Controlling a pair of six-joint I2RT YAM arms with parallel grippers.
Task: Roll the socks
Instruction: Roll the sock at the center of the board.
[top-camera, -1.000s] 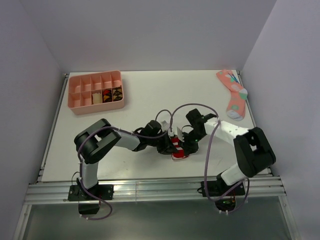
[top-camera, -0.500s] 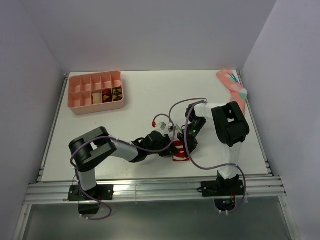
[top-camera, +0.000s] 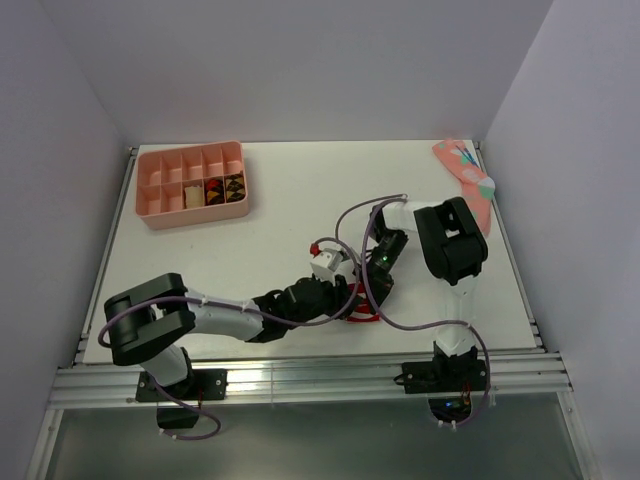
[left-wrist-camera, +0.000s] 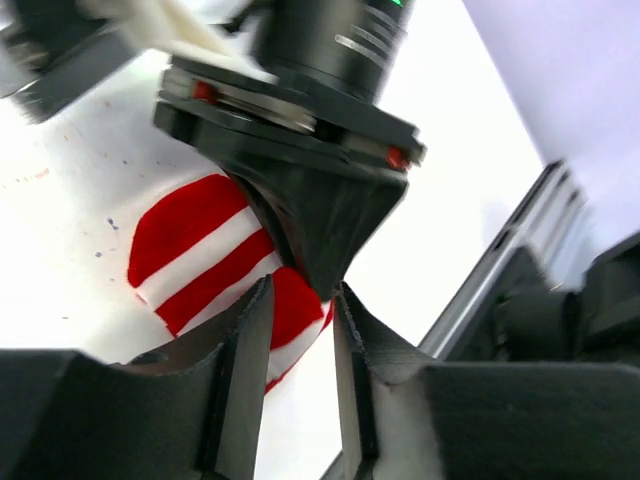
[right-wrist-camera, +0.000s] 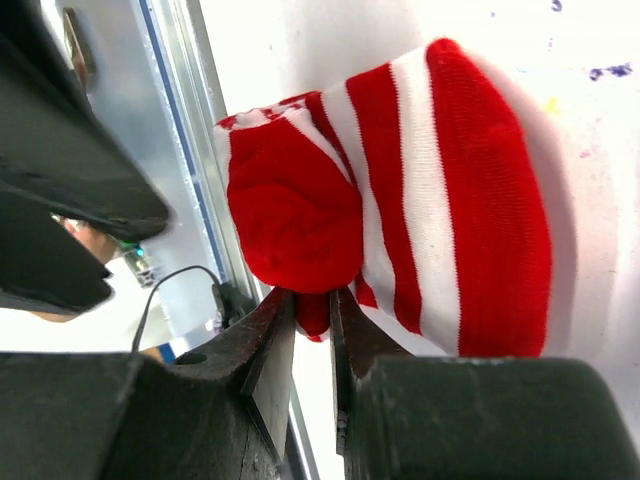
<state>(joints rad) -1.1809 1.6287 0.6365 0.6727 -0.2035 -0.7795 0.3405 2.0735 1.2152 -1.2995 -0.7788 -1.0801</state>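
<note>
Along the near edge of the table runs a grooved metal rail, and both arm bases are bolted to it. The table surface is white and matt, and the wrist views show a few small coloured specks around the work area. The red-and-white striped sock lies close to the near edge, slightly right of the middle, folded over on itself into a thick bundle. The right pincer is closed on a red fold at the end of that bundle. The left pincer faces it from the other side. Its jaws are narrowly parted, bare table shows in the gap, and a red lobe of the sock sits at the tips. From above, the sock is largely hidden: the left arm reaches across low along the near edge, and the right arm is doubled back over the same spot. Only a sliver of red is visible beneath them. In the far left corner sits a pink divided tray, with a pale item and two dark ones in its near row of compartments, all too small to identify. A pink patterned sock lies flat in the far right corner, along the right edge. Plain pale lilac walls enclose the table on the left, far and right sides.
</note>
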